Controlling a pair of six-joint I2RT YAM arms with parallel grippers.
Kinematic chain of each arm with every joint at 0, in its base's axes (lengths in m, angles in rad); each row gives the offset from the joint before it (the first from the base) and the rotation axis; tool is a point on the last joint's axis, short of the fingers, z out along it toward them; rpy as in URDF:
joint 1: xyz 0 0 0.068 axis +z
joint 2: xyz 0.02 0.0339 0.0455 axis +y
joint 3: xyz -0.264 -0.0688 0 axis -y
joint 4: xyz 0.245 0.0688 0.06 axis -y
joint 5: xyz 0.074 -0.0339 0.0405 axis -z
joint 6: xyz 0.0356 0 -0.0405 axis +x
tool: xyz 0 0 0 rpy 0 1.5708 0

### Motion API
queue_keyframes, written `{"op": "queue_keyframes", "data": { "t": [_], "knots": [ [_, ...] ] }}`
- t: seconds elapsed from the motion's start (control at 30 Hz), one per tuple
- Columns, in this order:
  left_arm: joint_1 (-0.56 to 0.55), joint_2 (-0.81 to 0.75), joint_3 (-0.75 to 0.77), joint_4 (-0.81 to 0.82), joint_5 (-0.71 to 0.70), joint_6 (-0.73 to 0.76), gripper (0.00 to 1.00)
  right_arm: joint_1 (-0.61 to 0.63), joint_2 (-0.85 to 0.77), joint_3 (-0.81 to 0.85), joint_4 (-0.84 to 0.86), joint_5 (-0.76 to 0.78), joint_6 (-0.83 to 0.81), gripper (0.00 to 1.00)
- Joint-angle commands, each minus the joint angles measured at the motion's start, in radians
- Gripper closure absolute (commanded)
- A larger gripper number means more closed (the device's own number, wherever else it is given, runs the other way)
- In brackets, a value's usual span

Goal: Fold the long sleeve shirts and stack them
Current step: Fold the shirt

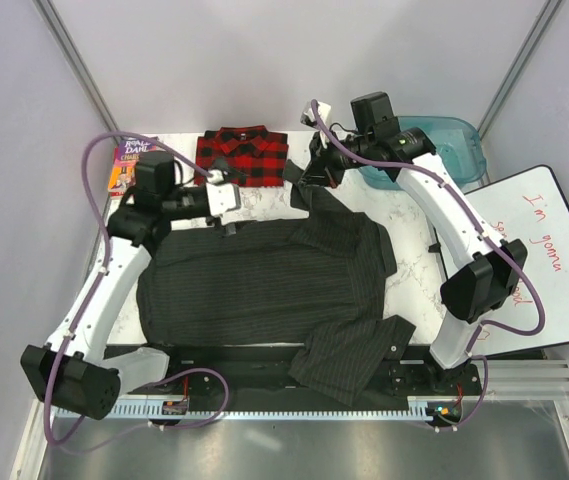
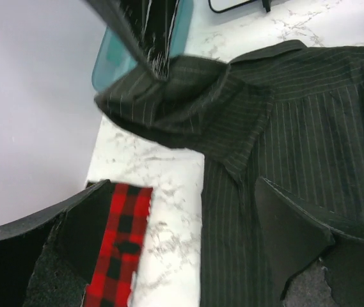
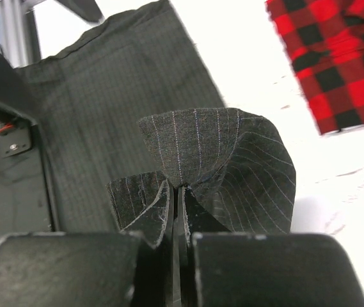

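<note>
The charcoal pinstriped long sleeve shirt (image 1: 264,285) lies spread over the middle of the table, one sleeve hanging over the near edge. My right gripper (image 1: 314,176) is shut on a bunched fold of it at the far edge, lifted off the table; the right wrist view shows the pinched cloth (image 3: 194,147) in the gripper (image 3: 180,192). The red-and-black plaid shirt (image 1: 242,157) lies folded at the back. My left gripper (image 1: 232,212) hovers open over the charcoal shirt's far left edge, nothing between its fingers (image 2: 297,236); marble and the shirt's edge (image 2: 233,256) show below.
A colourful paperback (image 1: 129,165) lies at the back left beside the plaid shirt. A teal bin (image 1: 449,150) stands at the back right, and a whiteboard (image 1: 544,250) lies off the table's right side. Bare marble table (image 1: 414,265) shows to the right of the shirt.
</note>
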Motion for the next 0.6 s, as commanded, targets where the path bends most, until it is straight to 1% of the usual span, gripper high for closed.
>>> {"op": "queue_keyframes", "data": {
  "t": [0.0, 0.1, 0.2, 0.27, 0.37, 0.4, 0.47, 0.5, 0.57],
  "knots": [
    [-0.101, 0.014, -0.066, 0.276, -0.056, 0.127, 0.01, 0.019, -0.031, -0.026, -0.025, -0.096, -0.005, 1.0],
    [-0.131, 0.049, -0.054, 0.331, -0.042, 0.12, 0.01, 0.031, -0.034, -0.043, -0.043, -0.107, -0.015, 1.0],
    [-0.167, 0.078, -0.044, 0.336, -0.059, 0.179, 0.02, 0.042, -0.037, -0.053, -0.048, -0.126, -0.009, 1.0],
    [-0.193, 0.087, -0.049, 0.34, -0.079, 0.213, 0.05, 0.053, -0.038, -0.062, -0.051, -0.127, -0.012, 1.0],
    [-0.213, 0.101, -0.049, 0.328, -0.082, 0.262, 0.12, 0.057, -0.048, -0.072, -0.051, -0.133, -0.015, 1.0],
    [-0.217, 0.113, -0.038, 0.301, -0.077, 0.284, 0.18, 0.059, -0.048, -0.074, -0.052, -0.136, -0.014, 1.0],
    [-0.23, 0.126, -0.026, 0.268, -0.079, 0.321, 0.24, 0.062, -0.049, -0.076, -0.054, -0.14, -0.015, 1.0],
    [-0.235, 0.132, -0.026, 0.258, -0.08, 0.343, 0.32, 0.067, -0.051, -0.079, -0.055, -0.142, -0.017, 1.0],
    [-0.256, 0.138, -0.023, 0.229, -0.093, 0.385, 0.38, 0.071, -0.054, -0.076, -0.058, -0.145, -0.023, 1.0]
  ]
}}
